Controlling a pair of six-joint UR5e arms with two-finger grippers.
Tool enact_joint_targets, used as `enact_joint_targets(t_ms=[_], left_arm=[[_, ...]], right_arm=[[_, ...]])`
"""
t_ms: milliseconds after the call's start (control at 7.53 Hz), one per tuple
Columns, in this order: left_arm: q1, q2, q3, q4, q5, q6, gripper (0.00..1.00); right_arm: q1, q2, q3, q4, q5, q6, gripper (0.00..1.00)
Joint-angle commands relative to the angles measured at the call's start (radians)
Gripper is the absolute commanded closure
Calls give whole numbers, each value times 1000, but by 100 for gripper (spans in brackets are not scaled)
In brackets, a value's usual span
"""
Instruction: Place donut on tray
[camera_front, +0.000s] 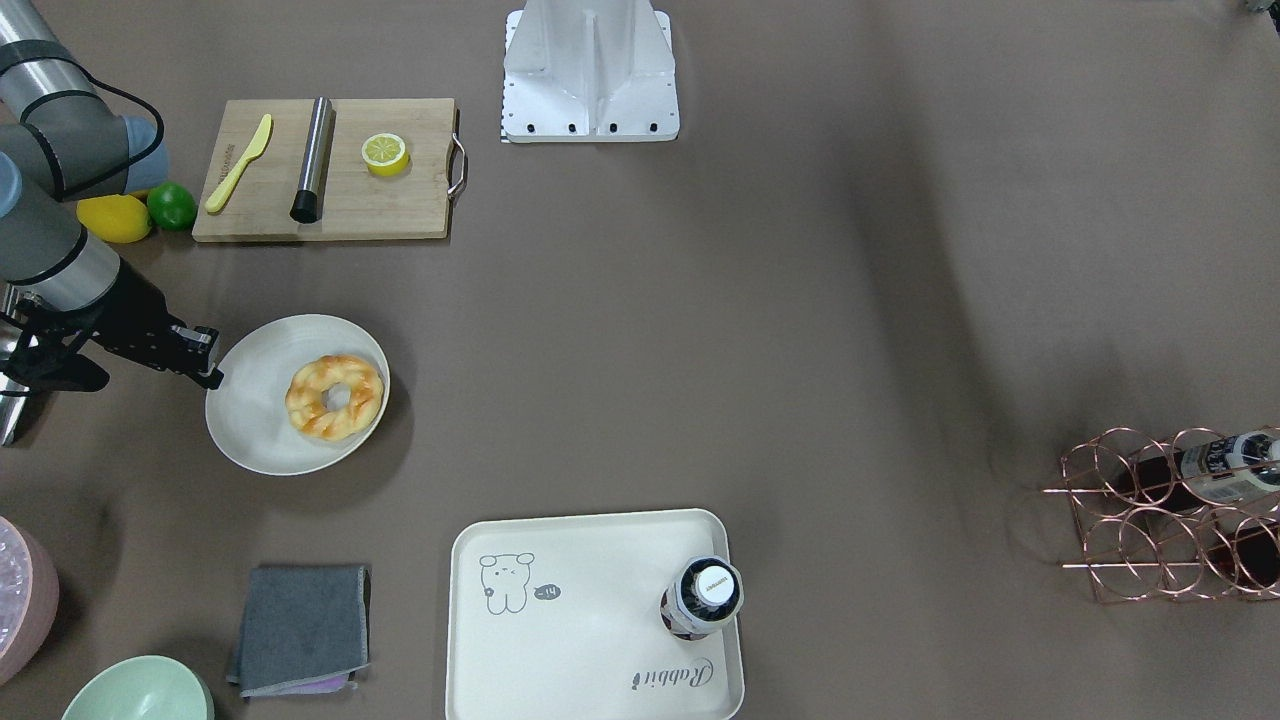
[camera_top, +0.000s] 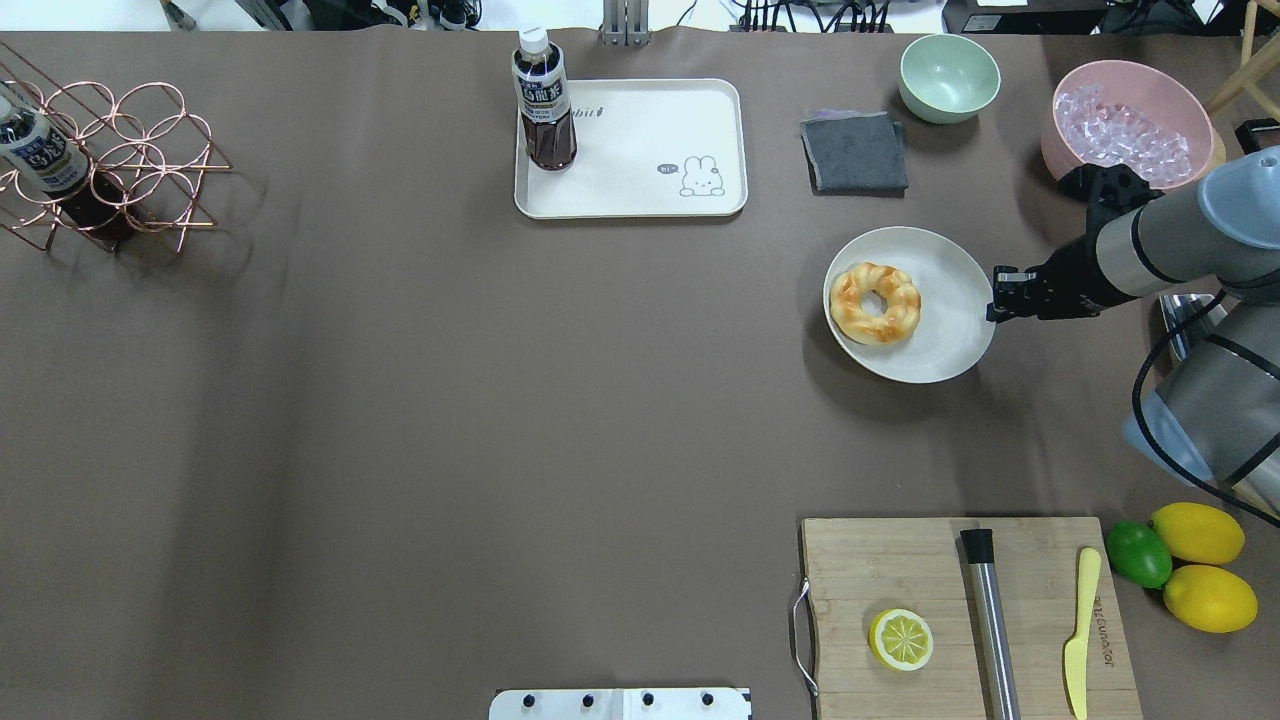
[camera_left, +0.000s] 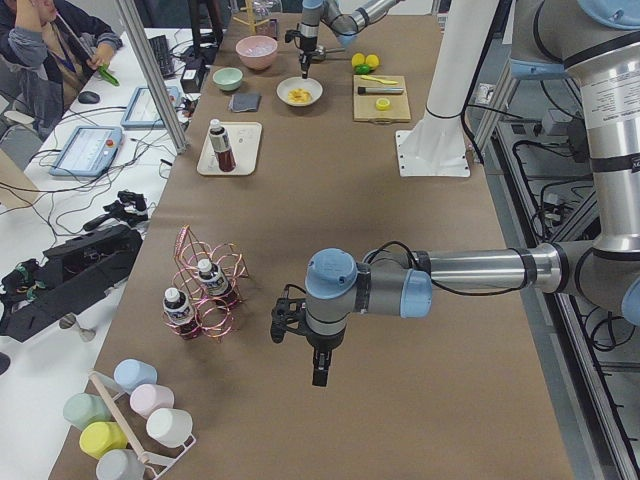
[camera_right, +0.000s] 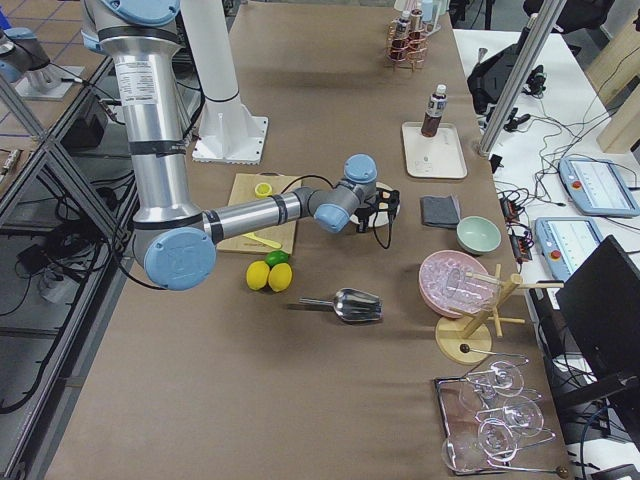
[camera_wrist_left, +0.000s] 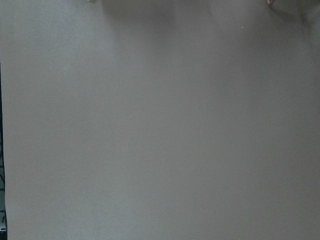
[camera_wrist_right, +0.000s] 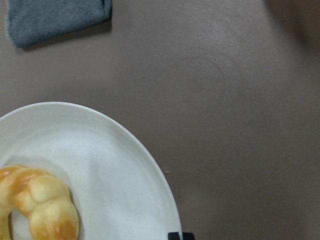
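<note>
The right pincer (camera_top: 997, 295) hung pinched narrow beside the plate (camera_top: 950, 325). I thought it must open and grab the plate's rim next.

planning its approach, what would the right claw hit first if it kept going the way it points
Most likely the near rim of the plate, right at the tips of the right claw; the donut lies farther in. Depth is unclear.
</note>
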Motion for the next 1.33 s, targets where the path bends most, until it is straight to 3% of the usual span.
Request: enact_joint_targets(t_ms=[0, 265, 398, 531, 664, 1062, 1195], left_arm=[[0, 1, 1, 0, 0, 0, 2], [0, 2, 3, 0, 0, 0, 2], [0, 2, 3, 0, 0, 0, 2], [0, 2, 1, -2, 0, 0, 2], [0, 2, 1, -2, 0, 0, 2], [-2, 4, 1, -8, 0, -2, 2], [-3, 4, 3, -8, 0, -2, 2]], right_arm=[[1, 32, 44, -10, 5, 38, 100], [1, 172, 35, -135, 5, 131, 100], [0, 278, 29, -283, 2, 141, 100], [0, 397, -12, -424, -3, 143, 100], [0, 489, -79, -482, -3, 147, 100], [-17, 683, -337, -470, -21, 239, 100], [-28, 703, -380, -458, -71, 239, 100]])
